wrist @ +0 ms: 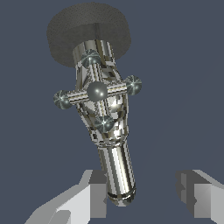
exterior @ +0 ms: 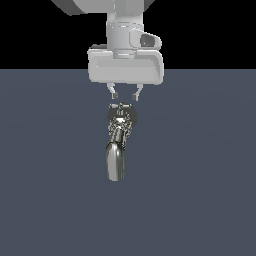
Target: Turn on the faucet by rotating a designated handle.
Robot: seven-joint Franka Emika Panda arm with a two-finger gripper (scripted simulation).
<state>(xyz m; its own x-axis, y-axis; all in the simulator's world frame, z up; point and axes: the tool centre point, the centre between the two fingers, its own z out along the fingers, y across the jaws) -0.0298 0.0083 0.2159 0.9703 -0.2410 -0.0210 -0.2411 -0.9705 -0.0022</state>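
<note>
A chrome faucet (exterior: 118, 145) stands on the dark floor in the middle of the exterior view, its spout (exterior: 115, 162) reaching toward the camera. On top sits a cross-shaped handle with ball ends (exterior: 120, 111). In the wrist view the cross handle (wrist: 97, 92) lies over the chrome body, with a dark round base (wrist: 89, 33) behind and the spout (wrist: 118, 173) running between my fingers. My gripper (exterior: 124, 95) hangs just above the handle, open and empty; its fingertips (wrist: 94, 197) show in the wrist view, spread wide and apart from the faucet.
Flat grey-blue floor (exterior: 200, 175) lies all around the faucet. Black background sits above the horizon. No other objects show.
</note>
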